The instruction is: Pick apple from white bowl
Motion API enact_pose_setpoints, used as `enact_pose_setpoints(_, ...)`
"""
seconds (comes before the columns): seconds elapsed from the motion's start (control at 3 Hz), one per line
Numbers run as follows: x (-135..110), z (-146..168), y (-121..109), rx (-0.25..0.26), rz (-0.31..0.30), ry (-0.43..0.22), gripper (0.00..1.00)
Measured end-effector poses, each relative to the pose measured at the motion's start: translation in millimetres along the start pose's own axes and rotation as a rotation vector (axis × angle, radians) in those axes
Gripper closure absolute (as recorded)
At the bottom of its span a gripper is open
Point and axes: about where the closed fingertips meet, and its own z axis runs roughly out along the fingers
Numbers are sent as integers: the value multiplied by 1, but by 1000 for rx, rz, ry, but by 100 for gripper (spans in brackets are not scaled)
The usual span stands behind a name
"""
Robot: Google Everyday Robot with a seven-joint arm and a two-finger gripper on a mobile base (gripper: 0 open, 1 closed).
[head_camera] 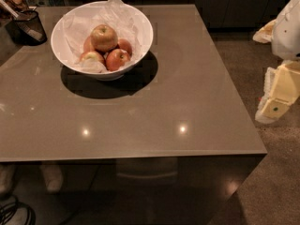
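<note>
The apple is the largest one, yellow-gold with a reddish blush, its dimpled stem end up. It sits on top of several smaller, redder apples in the white bowl. The bowl is wide, glossy and lined with crumpled white paper, and stands at the back left of the grey-brown table. My gripper is a cream-yellow and white piece at the far right edge of the view. It is off the table's right side, far from the bowl and higher than the tabletop.
A small dark mesh cup with utensils stands at the table's back left corner, left of the bowl. The table's front edge and right edge drop to a speckled floor. Dark cabinets line the back.
</note>
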Motion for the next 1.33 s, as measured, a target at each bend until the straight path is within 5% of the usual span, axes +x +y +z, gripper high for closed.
enact_pose_setpoints(0.67, -25, -7, -26, 17, -7, -31, 0)
enact_pose_setpoints(1.33, -64, 1, -54, -12, -90, -81, 0)
